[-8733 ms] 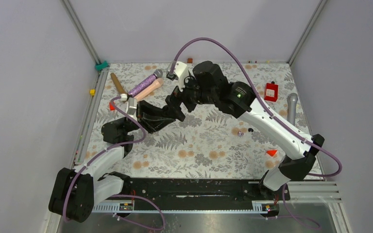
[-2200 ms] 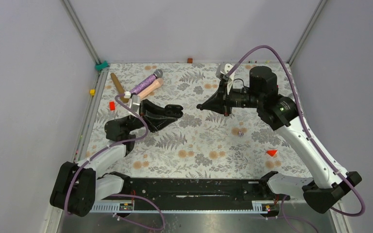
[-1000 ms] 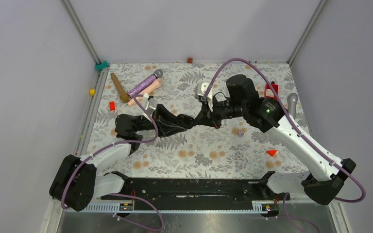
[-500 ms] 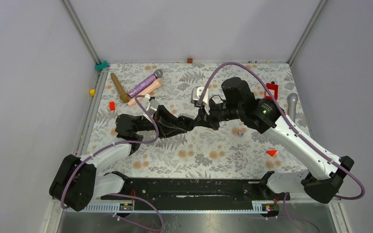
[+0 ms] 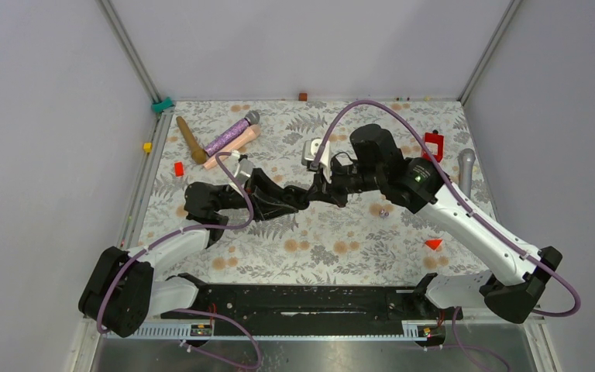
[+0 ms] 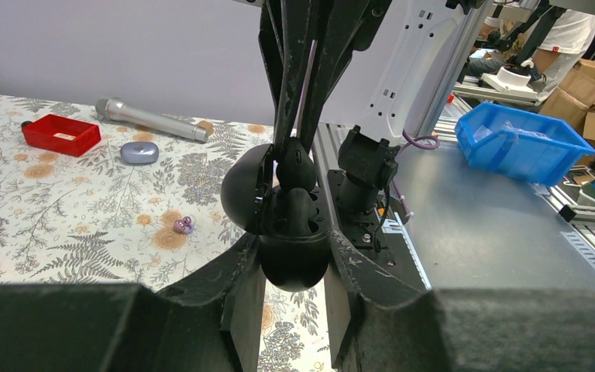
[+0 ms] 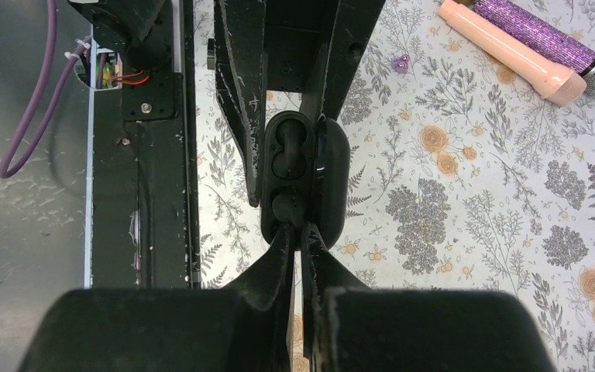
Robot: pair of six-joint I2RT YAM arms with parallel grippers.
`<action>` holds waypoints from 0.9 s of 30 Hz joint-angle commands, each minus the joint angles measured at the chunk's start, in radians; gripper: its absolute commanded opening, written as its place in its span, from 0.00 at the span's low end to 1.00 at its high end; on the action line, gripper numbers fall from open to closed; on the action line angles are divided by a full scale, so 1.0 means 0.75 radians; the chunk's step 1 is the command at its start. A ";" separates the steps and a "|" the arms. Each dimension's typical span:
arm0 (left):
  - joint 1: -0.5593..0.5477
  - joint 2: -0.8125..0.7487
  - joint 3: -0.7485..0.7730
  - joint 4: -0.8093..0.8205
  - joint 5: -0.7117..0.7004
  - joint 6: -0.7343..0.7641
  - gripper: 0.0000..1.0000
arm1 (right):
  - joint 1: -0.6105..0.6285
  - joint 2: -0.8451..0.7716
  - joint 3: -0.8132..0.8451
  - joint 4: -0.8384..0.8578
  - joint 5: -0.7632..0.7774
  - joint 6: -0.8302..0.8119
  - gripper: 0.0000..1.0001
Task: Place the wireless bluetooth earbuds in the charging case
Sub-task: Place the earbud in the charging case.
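Case [image 6: 290, 232] sits clamped in our left gripper [image 6: 293, 260], lid open. Our right gripper [image 7: 300, 232] pinches a black earbud [image 6: 296, 167] at its socket.

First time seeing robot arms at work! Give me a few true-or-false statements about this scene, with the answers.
The left gripper holds the black charging case. True.
The case's lid is closed. False: it stands open.
The right gripper is spread wide. False: it is pinched shut on a black earbud at the case.
A purple earbud lies on the table. True.
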 commanded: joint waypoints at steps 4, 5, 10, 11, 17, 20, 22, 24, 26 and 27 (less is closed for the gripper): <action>-0.007 0.002 0.059 0.055 0.008 0.014 0.00 | 0.027 0.008 -0.010 0.059 0.024 0.014 0.00; -0.005 0.001 0.059 0.055 0.008 0.015 0.00 | 0.029 0.011 -0.011 0.060 0.025 0.014 0.00; -0.007 0.000 0.059 0.057 0.005 0.014 0.00 | 0.035 0.010 -0.018 0.058 0.034 0.001 0.00; -0.006 -0.001 0.059 0.057 0.005 0.015 0.00 | 0.036 0.010 -0.020 0.059 0.038 -0.003 0.00; -0.006 -0.003 0.058 0.061 0.003 0.013 0.00 | 0.036 0.009 -0.042 0.083 0.049 0.000 0.00; -0.007 -0.002 0.057 0.063 0.001 0.011 0.00 | 0.038 0.013 -0.050 0.099 0.052 0.011 0.00; -0.007 -0.003 0.058 0.064 0.001 0.009 0.00 | 0.038 0.017 -0.054 0.104 0.053 0.013 0.00; -0.006 -0.003 0.057 0.067 0.001 0.009 0.00 | 0.039 0.021 -0.056 0.104 0.053 0.014 0.00; -0.007 -0.003 0.057 0.067 0.001 0.008 0.00 | 0.040 0.020 -0.058 0.103 0.057 0.008 0.00; -0.006 -0.003 0.057 0.067 0.001 0.009 0.00 | 0.040 0.021 -0.059 0.104 0.058 0.008 0.00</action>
